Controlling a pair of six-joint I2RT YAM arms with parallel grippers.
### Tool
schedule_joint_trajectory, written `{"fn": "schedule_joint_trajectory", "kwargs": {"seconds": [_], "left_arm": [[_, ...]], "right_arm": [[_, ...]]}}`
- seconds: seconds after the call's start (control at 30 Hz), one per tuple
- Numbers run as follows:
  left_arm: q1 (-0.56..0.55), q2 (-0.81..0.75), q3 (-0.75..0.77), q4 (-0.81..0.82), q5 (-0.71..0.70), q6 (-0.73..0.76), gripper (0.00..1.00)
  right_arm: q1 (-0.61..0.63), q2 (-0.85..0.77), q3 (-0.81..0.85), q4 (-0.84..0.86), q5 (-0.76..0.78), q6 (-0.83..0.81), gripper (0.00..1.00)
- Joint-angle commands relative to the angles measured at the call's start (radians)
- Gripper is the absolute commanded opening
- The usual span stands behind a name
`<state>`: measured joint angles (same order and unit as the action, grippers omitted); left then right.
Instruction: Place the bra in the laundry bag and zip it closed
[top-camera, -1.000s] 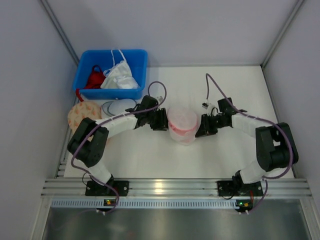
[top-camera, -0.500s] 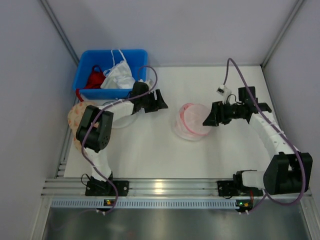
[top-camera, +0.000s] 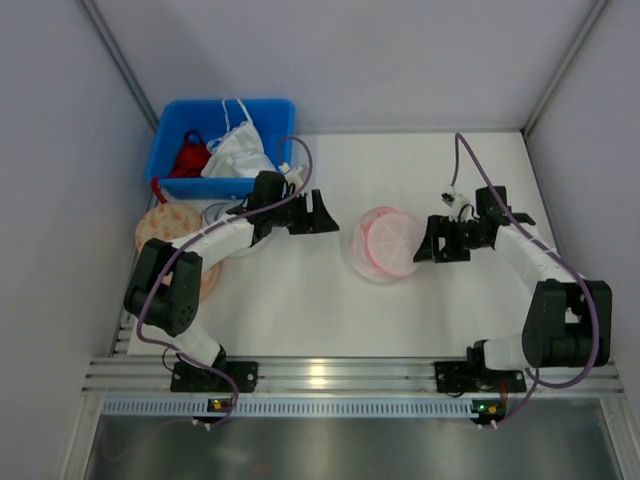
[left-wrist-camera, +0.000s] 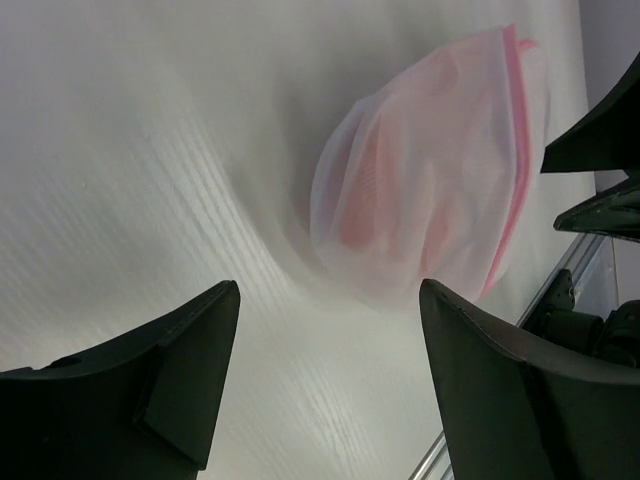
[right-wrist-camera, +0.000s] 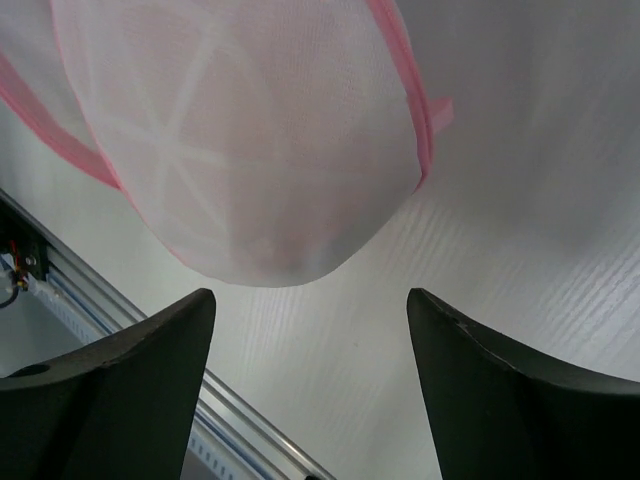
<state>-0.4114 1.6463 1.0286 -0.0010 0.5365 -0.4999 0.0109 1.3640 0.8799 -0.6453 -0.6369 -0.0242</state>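
Evidently soft, light and floppy, the laundry bag lies on the table with the bra showing pink inside, best pinched at its edge, between the wide-open, empty left end effector and right end effector.

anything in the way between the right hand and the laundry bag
Nothing visible: only a strip of white table lies between the open right hand and the laundry bag, in the right wrist view.
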Motion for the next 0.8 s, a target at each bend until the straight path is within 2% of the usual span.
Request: {"fn": "schedule_joint_trajectory", "kwargs": {"seconds": [0.0, 0.13, 0.17, 0.3, 0.33, 0.47, 0.57, 0.6, 0.63, 0.77], "left_arm": [[0.0, -0.058, -0.044, 0.018, 0.046, 0.007, 0.78], [0.0, -0.117, -0.042, -0.023, 0.089, 0.067, 0.78], [0.0, -0.126, -0.042, -0.033, 0.112, 0.07, 0.78], [-0.003, -0.167, -0.051, -0.034, 0.175, 0.081, 0.74], [-0.004, -0.177, -0.052, -0.037, 0.181, 0.104, 0.73], [-0.064, -0.22, -0.01, -0.094, 0.128, 0.231, 0.74], [-0.121, -0.188, 0.105, -0.197, 0.089, 0.326, 0.8], [-0.139, -0.151, 0.188, -0.238, 0.07, 0.355, 0.8], [-0.186, -0.128, 0.233, -0.314, -0.01, 0.412, 0.81], [-0.283, -0.007, 0.415, -0.445, -0.125, 0.442, 0.81]], "right_arm": [[0.0, 0.013, 0.021, 0.087, -0.043, 0.02, 0.78], [-0.002, 0.046, 0.034, 0.124, -0.098, 0.069, 0.75], [-0.002, 0.055, 0.03, 0.133, -0.133, 0.081, 0.66], [-0.002, 0.109, 0.011, 0.18, -0.233, 0.158, 0.46], [-0.002, 0.115, 0.007, 0.193, -0.247, 0.182, 0.44], [0.0, 0.119, 0.016, 0.213, -0.282, 0.199, 0.42], [0.0, 0.109, 0.016, 0.21, -0.277, 0.193, 0.42], [0.0, 0.11, 0.014, 0.204, -0.273, 0.191, 0.42], [-0.002, 0.113, 0.014, 0.196, -0.273, 0.184, 0.42], [0.0, 0.11, 0.01, 0.19, -0.256, 0.172, 0.42]]}}
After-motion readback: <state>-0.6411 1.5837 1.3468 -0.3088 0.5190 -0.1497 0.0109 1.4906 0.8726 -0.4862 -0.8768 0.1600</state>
